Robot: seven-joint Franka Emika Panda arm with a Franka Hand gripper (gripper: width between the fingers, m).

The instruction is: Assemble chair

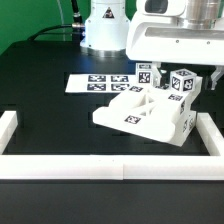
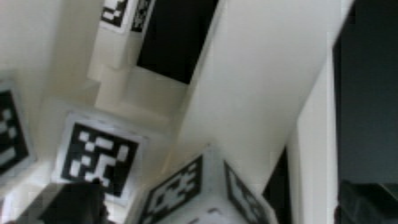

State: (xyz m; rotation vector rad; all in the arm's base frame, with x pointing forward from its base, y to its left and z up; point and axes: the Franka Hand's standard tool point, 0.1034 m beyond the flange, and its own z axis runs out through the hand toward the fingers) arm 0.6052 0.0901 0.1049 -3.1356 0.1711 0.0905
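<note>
Hovering tool [image 1: 190, 62] directly above chair [image 1: 140, 112] tagged leg [image 1: 183, 82].

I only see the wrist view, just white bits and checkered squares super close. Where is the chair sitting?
Observer: The chair parts sit on a black table, near the corner of a low white rail, toward the exterior view's right.
Operator: Is anything else on the table?
Observer: Yes, a flat marker board lies behind the parts.
Operator: Where's the gripper?
Observer: The gripper hangs just above the far end of the parts. I cannot tell whether it is open or shut.
</note>
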